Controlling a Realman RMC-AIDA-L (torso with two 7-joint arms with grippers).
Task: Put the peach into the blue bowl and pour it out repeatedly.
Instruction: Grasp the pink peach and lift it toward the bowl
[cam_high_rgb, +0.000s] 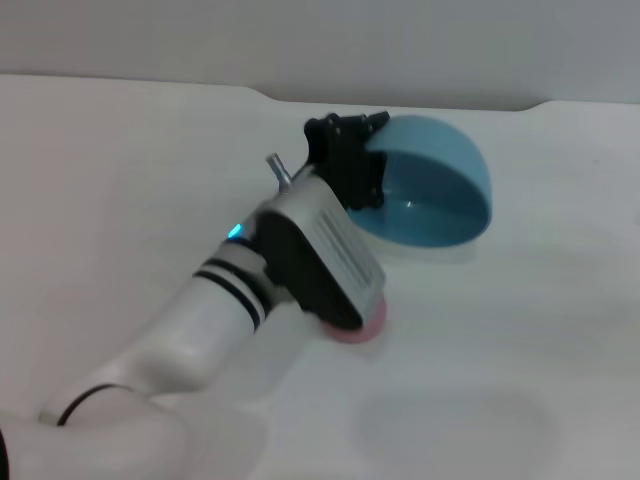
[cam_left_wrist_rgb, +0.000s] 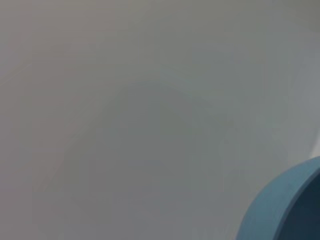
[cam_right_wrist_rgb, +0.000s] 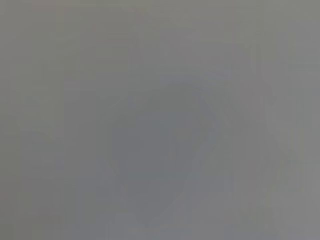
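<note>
Head view: left gripper (cam_high_rgb: 352, 160) clamped on left rim of the blue bowl (cam_high_rgb: 440, 195), fingers either side of the rim. Bowl tipped on its side, opening facing 7 o'clock toward the robot, inside looks empty. The peach (cam_high_rgb: 362, 326) lies on the white table (cam_high_rgb: 120, 170) at roughly 7 o'clock from bowl, well apart from it, half hidden under the left arm's wrist housing. Left wrist view catches only an edge of the bowl (cam_left_wrist_rgb: 285, 205) above the table. Right gripper not visible, can't tell its state
</note>
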